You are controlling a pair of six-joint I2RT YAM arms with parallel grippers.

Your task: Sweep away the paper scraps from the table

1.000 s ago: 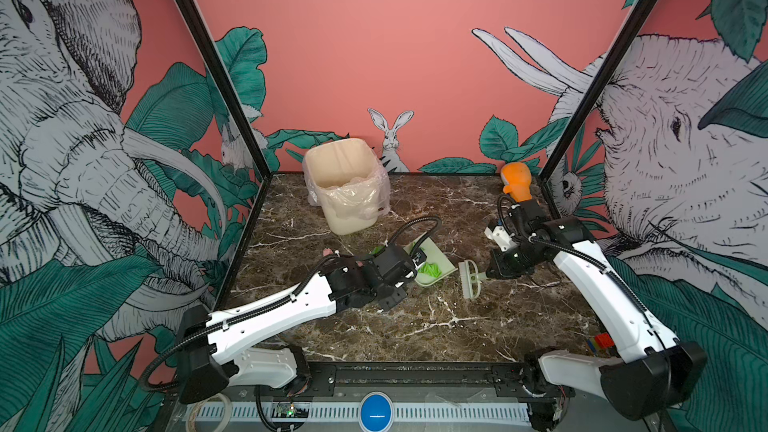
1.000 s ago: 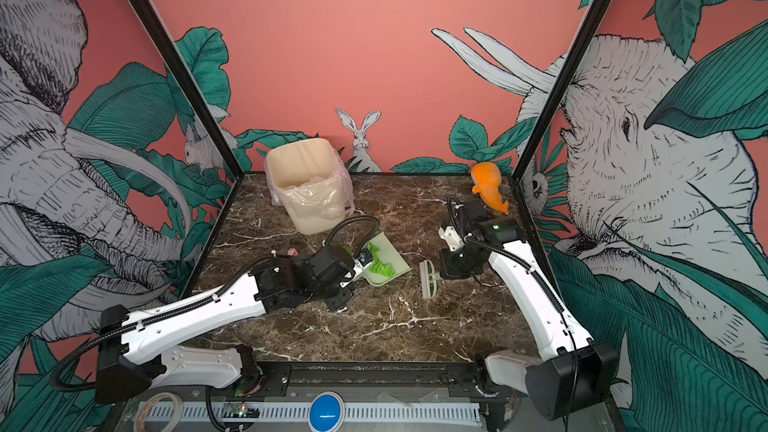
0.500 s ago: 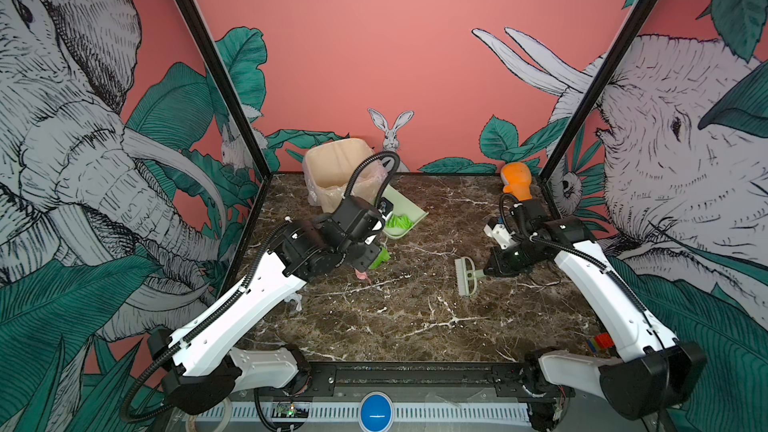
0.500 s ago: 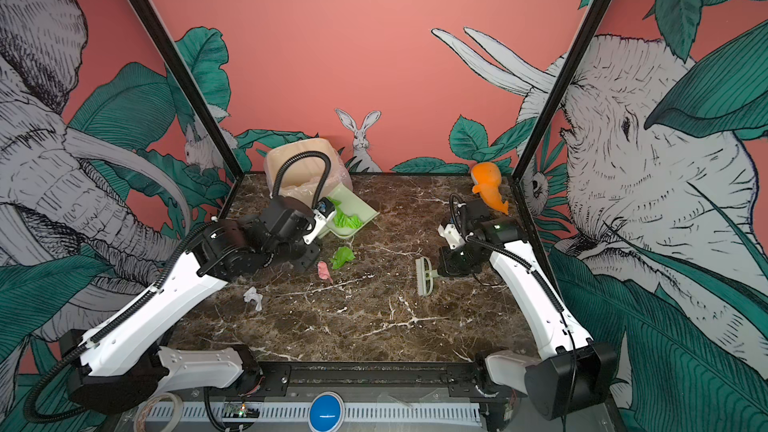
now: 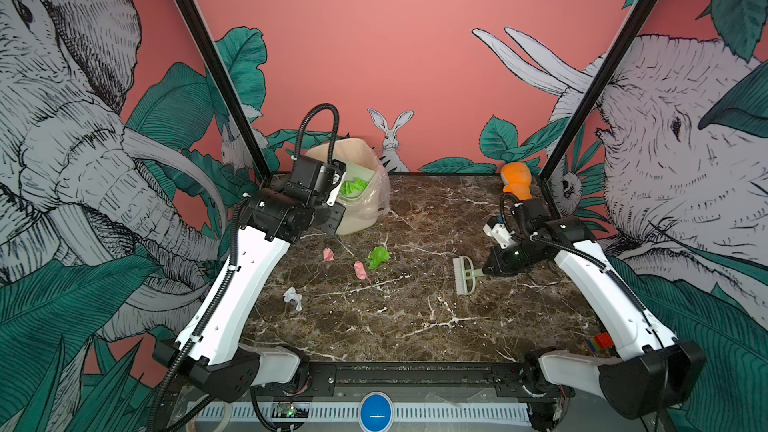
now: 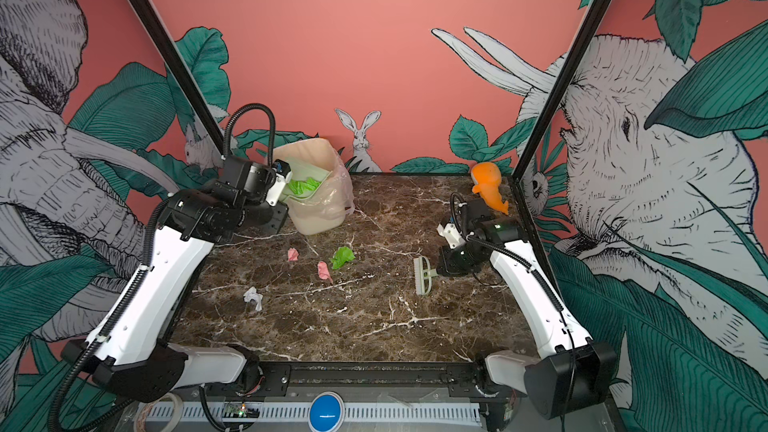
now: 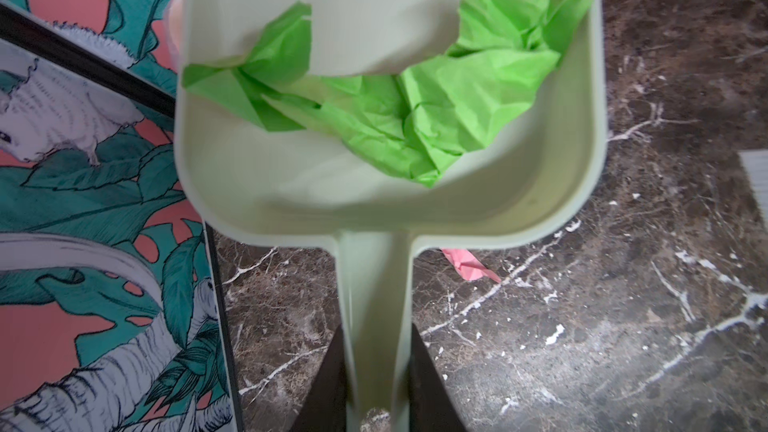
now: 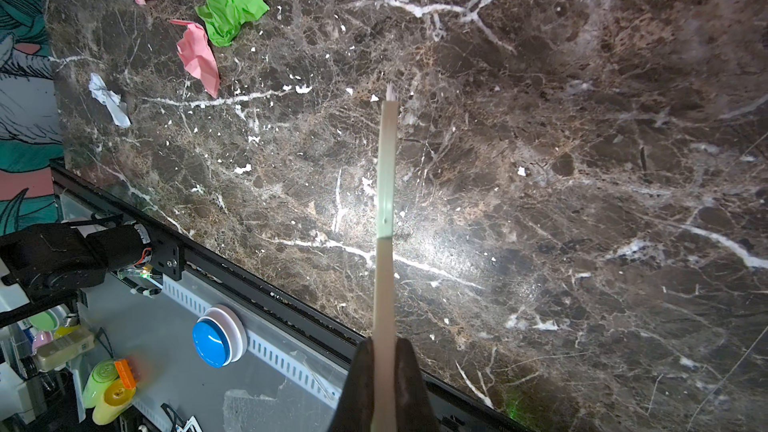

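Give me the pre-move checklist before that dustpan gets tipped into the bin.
1. Grip: left hand shut on the dustpan handle: ok.
2. Position: dustpan over the mouth of the bin in both top views: ok.
3. Load: green scraps lying inside the dustpan: ok.
4. Other arm: right hand shut on the brush, well apart from the bin: ok.
5. Clean table: not ok; loose scraps lie on it, one green, two pink, one white.
6. Room left inside the bin: cannot tell.
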